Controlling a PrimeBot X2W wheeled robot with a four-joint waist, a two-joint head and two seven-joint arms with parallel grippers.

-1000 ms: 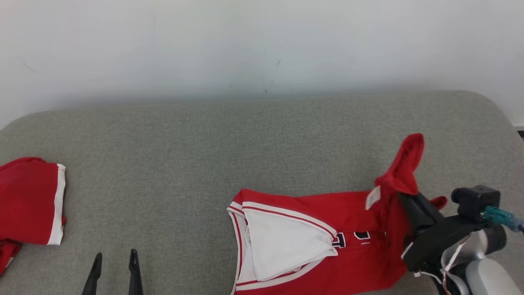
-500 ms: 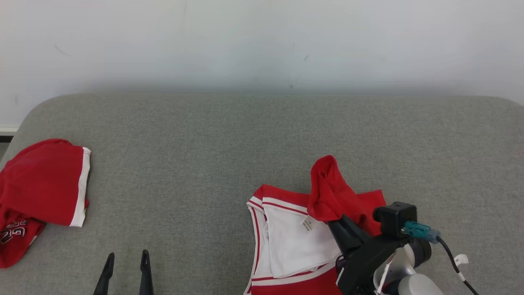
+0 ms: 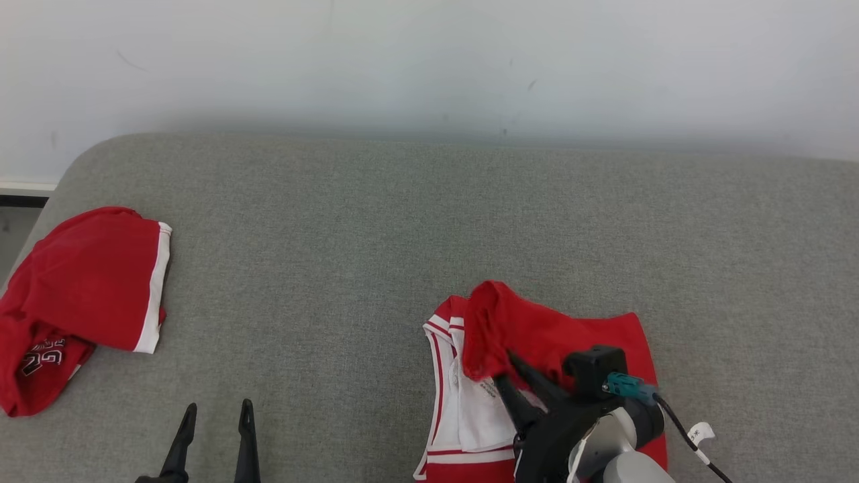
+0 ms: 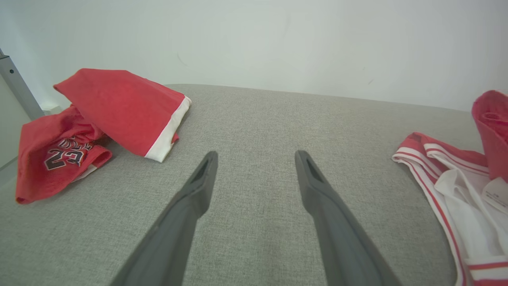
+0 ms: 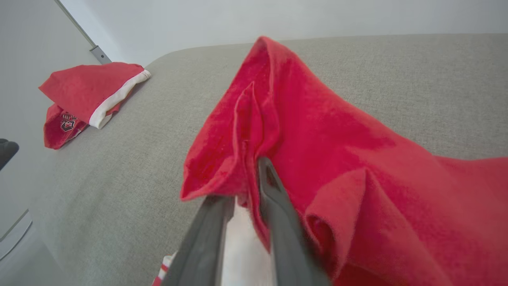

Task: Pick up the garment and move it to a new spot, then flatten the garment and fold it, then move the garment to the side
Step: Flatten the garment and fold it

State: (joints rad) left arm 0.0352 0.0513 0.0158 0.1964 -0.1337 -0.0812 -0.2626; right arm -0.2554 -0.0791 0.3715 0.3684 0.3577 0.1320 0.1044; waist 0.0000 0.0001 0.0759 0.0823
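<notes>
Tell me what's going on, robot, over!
Left gripper, jaws open, holding nothing. Right gripper, jaws opening, letting go of jersey, red flap lifted over its white lining. Other red garment far left, not in the way.

The crumpled red garment [image 4: 59,159] at the left bore dark, white-edged numerals that looked like "23", under an arc of letters too creased to read. Print on the white tag [image 4: 496,194] inside the jersey [image 4: 464,210] was too small to read.

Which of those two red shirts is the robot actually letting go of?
The right-hand shirt: the right gripper is letting go of its lifted red fold. The left-hand shirt lies alone, untouched.
</notes>
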